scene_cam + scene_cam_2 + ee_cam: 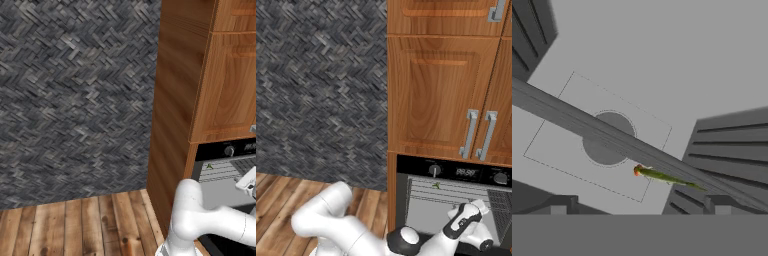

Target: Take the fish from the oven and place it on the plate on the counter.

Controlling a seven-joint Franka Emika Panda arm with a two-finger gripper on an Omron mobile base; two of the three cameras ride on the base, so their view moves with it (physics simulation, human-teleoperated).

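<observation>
Fish (667, 177) on the oven (456, 200) rack, claw (639, 212) spread wide and empty.
I see a slim olive-green body with an orange-red end, lying along the rack (627, 142) in the hand view. Base views give only a green speck on the top rack, plus knobs, display and cabinets (441, 95).

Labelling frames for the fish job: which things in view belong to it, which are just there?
Job:
fish, on oven rack
pincer, open, facing the fish

Just there:
cabinet doors
their handles
floor
wall
</observation>
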